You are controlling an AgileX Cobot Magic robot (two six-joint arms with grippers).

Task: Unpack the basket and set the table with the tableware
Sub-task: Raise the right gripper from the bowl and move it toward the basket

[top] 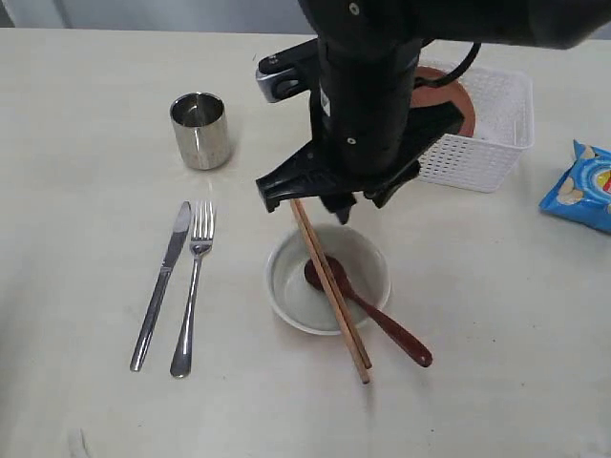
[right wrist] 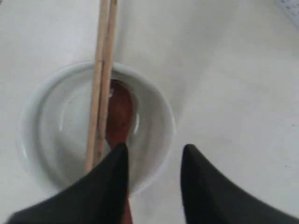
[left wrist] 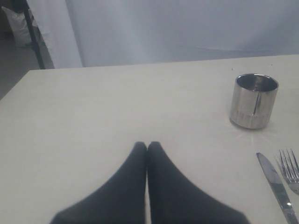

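The white perforated basket (top: 496,143) stands on the cream counter (top: 86,239). Inside it a round brown plate (top: 449,95) is largely hidden by the right arm. In the off-white bowl (top: 286,286) the reddish wooden spoon (top: 382,324) is laid head down, with the wooden chopsticks (top: 334,296) slanted across the rim. The right gripper (right wrist: 154,149) is held apart above the bowl, clamping nothing. The left gripper (left wrist: 147,145) is pressed together. The polished steel cup (top: 200,131), knife (top: 162,286) and fork (top: 194,286) are set out nearby.

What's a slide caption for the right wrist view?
Jaws open over the bowl; chopsticks lie across it, spoon resting inside.
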